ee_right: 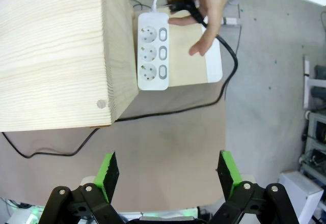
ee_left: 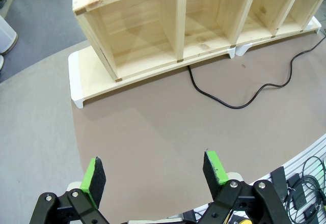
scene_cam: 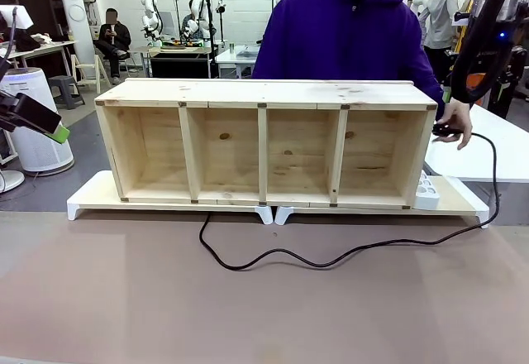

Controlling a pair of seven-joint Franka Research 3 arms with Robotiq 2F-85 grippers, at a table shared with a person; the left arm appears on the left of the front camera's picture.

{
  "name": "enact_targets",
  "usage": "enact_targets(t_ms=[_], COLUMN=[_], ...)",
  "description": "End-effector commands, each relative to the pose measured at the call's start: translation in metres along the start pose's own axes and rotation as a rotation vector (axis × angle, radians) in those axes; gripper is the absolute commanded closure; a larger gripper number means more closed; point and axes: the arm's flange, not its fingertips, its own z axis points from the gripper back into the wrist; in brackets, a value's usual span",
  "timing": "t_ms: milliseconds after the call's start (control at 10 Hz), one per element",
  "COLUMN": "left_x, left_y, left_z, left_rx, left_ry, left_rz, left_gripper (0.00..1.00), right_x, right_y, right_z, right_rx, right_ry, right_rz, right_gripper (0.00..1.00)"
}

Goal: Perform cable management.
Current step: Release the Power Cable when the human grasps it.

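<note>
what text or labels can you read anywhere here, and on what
None can be read.
The wooden shelf, the white power strip and the cable carry no visible print.
The boxes and gear beyond the table edge in the left wrist view are too small to show any.

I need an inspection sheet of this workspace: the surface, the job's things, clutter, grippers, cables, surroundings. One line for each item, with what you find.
Surface: brown table top, bare in front of the shelf.
Job's things: black cable snakes loosely across the table from under the wooden shelf to the person's hand, which holds its plug by the white power strip.
Clutter: nothing seen.
Grippers: left gripper open above the table, holding nothing; right gripper open above the shelf's end, holding nothing.
Cables: the black cable; the strip's own white lead.
Surroundings: person in a purple hoodie behind the shelf; workshop with other tables beyond.
</note>
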Motion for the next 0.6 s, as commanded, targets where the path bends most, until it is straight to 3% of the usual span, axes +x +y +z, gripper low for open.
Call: enact_targets(t_ms=[0, 500], left_x=[0.0013, 0.0013], left_y=[0.0005, 0.0005], left_z=[-0.0003, -0.0003], left_rx=[-0.002, -0.002], left_ry=[-0.007, -0.007], left_rz=[0.009, 0.009], left_gripper=[0.00, 0.00], right_x=[-0.0003, -0.0003], right_y=[-0.0007, -0.0007], right_z=[-0.0009, -0.0009], right_rx=[0.002, 0.002], right_ry=[0.006, 0.006], right_rz=[-0.002, -0.002], right_gripper=[0.00, 0.00])
